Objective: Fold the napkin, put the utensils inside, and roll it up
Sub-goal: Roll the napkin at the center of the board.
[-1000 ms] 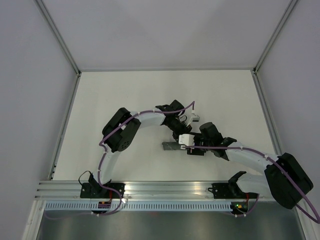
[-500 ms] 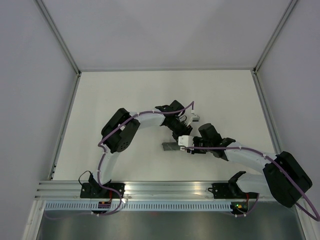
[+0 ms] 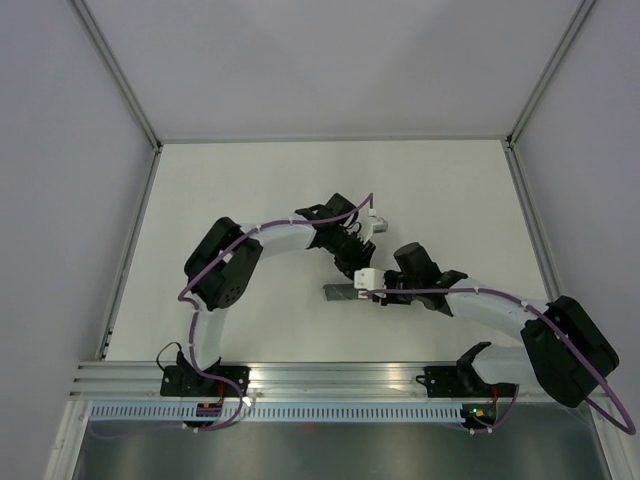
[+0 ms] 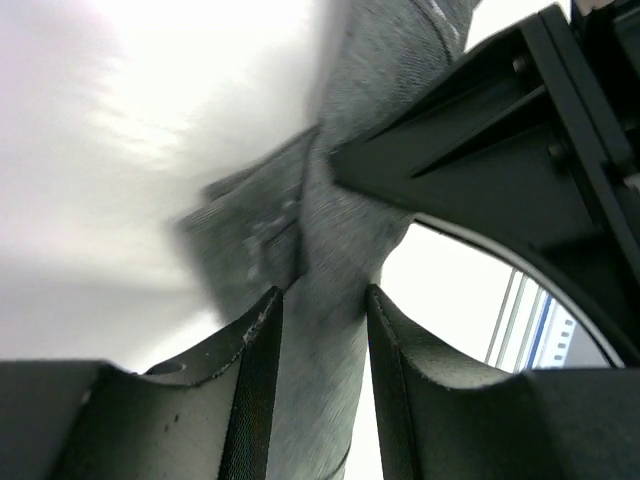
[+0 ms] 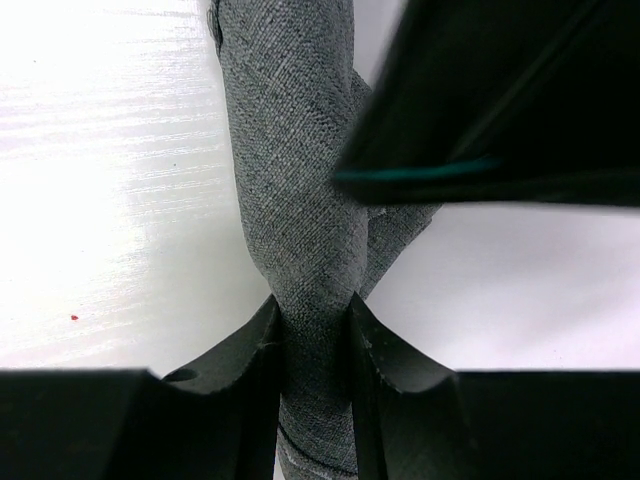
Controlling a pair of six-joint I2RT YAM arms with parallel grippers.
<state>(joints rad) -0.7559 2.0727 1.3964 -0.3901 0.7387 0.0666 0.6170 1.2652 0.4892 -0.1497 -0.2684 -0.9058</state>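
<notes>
The napkin (image 3: pixel 338 293) is a tight dark grey roll lying on the white table. In the right wrist view the napkin (image 5: pixel 290 150) runs away from me, and my right gripper (image 5: pixel 313 305) is shut on it, both pads pressed into the cloth. My left gripper (image 4: pixel 322 300) straddles the same napkin (image 4: pixel 340 230) from the far side. It is open, with a bright gap between the cloth and its right pad. From above, the left gripper (image 3: pixel 352 262) and right gripper (image 3: pixel 376 294) meet at the roll's right end. The utensils are out of view.
The white table (image 3: pixel 250 190) is bounded by grey walls and metal frame posts (image 3: pixel 158 148). An aluminium rail (image 3: pixel 330 375) with both arm bases runs along the near edge. The two wrists crowd each other closely over the roll.
My right jaws have closed onto the roll. My left jaws have opened off it, and the left arm's elbow has swung left with its wrist drawing back slightly.
</notes>
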